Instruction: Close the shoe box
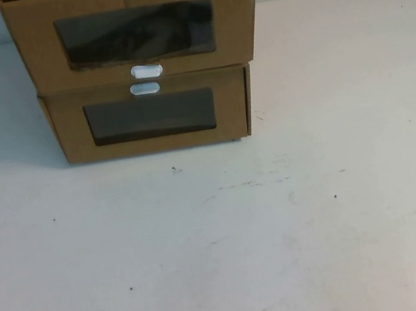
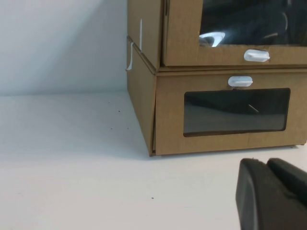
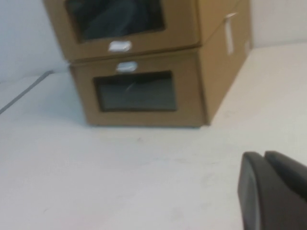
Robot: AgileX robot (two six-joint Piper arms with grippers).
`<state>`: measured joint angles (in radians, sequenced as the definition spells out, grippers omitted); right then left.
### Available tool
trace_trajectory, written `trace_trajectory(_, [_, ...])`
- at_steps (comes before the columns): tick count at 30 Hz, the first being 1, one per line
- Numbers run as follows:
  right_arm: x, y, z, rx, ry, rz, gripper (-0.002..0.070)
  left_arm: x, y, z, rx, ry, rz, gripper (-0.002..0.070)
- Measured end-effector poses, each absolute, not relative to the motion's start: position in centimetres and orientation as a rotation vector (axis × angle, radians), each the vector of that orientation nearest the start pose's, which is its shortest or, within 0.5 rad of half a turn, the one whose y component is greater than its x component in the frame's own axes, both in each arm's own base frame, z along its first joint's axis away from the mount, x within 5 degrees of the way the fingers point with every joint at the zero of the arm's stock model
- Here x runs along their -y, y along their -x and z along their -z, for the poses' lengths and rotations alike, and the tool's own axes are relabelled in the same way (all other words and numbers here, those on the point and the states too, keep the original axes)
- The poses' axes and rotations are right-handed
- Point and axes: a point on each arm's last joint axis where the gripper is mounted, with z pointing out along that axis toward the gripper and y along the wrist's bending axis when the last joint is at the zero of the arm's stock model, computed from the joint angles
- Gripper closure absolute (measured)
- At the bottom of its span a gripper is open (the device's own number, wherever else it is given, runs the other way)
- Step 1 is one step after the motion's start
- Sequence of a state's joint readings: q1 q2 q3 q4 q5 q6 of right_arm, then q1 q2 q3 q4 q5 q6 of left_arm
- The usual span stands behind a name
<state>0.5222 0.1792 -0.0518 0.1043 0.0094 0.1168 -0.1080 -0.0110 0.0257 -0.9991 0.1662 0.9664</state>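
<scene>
White table [image 1: 225,249] fills most of the high view, a few dark specks on it. Two brown boxes stacked at top centre. Upper one is the shoe box [image 1: 134,31]: wide window, white pull tab [image 1: 146,71] just below the window. It sits on the lower box [image 1: 149,117], whose tab [image 1: 145,88] is above its window. Shoe box front looks roughly flush with the lower box's front. Left tool [image 2: 271,194] and right tool [image 3: 273,191]: only dark fingers at each wrist view's lower right, well apart from the boxes; can't tell grip state. Neither shows in the high view.
</scene>
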Motion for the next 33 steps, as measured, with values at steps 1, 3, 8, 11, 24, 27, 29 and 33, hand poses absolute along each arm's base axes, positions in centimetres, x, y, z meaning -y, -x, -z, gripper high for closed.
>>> trace_trajectory(1, [-3.3, -6.2, -21.9, -1.621, 0.225, -0.536, 0.0689, 1.9, -5.4, -19.7, -1.583, -0.174, 0.216, 0.068])
trace_trajectory(3, [-2.4, -6.1, -21.9, -1.615, 0.143, -0.447, 0.0689, 1.9, -5.4, -19.7, -1.583, -0.174, 0.216, 0.068])
trace_trajectory(8, [-0.9, -5.6, -21.0, -1.649, -0.003, -0.24, 0.0689, 1.9, -5.4, -19.7, -1.583, -0.174, 0.216, 0.068])
trace_trajectory(11, [-0.6, -5.6, -19.5, -1.667, -0.027, -0.165, 0.0689, 1.9, -5.4, -19.7, -1.583, -0.174, 0.216, 0.068])
trace_trajectory(24, [-0.2, -5.3, -17.2, -1.871, 0.026, -0.055, 0.0689, 1.9, -5.4, -19.7, -1.583, -0.174, 0.216, 0.068])
trace_trajectory(27, [-0.2, -5.3, -17.2, -1.871, 0.026, -0.054, 0.0689, 1.9, -5.4, -19.7, -1.583, -0.174, 0.216, 0.068])
trace_trajectory(29, [-0.2, -5.3, -17.2, -1.873, 0.026, -0.054, 0.0689, 1.9, -5.4, -19.7, -1.583, -0.174, 0.216, 0.068])
trace_trajectory(33, [-0.2, -5.3, -17.2, -1.873, 0.026, -0.054, 0.0689, 1.9, -5.4, -19.6, -1.585, -0.174, 0.216, 0.068])
